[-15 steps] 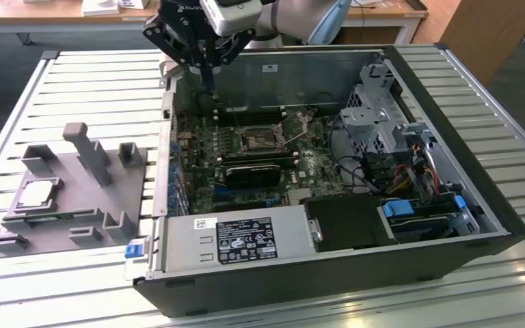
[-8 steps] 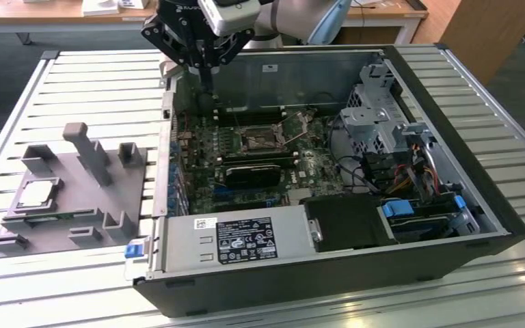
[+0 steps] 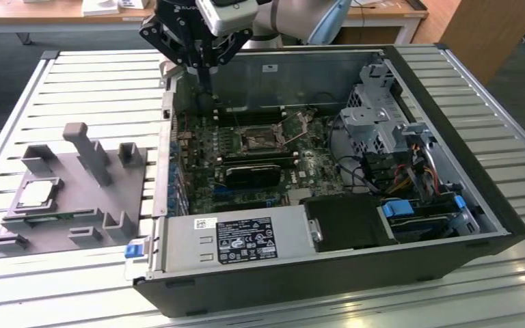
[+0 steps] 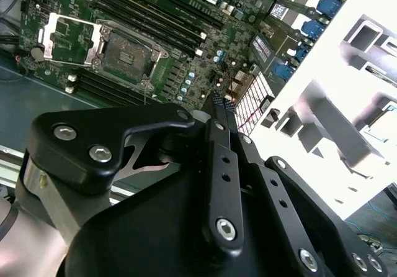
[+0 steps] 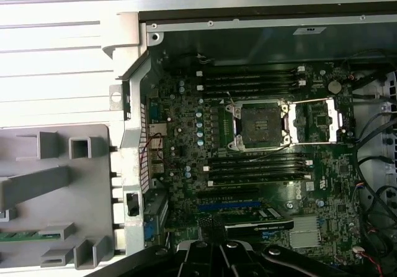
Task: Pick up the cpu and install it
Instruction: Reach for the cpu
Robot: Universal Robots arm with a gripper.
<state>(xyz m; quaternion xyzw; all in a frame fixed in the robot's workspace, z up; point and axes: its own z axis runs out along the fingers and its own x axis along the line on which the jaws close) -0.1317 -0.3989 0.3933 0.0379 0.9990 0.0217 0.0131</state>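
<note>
On the exterior view's left, outside the computer case (image 3: 481, 225), the grey fixture (image 3: 89, 212) holds the cpu (image 3: 39, 194) lying flat, silver face up. It sits on the fixture's side away from the case, well apart from me. My pincer (image 3: 206, 82) hangs over the inside of the case, near the wall that faces the fixture, clenched on nothing. Inside the case lies the motherboard (image 3: 244, 164). Its socket (image 3: 262, 140) stands unlatched and bare, with memory slots on either side. Toward the case's right sit the drive cage (image 3: 381, 123) and tangled cables (image 3: 409, 178). In the first wrist view the fixture runs off the edge and my own links cover part of the board. A green strip in the fixture is cut off too much for me to name.
</note>
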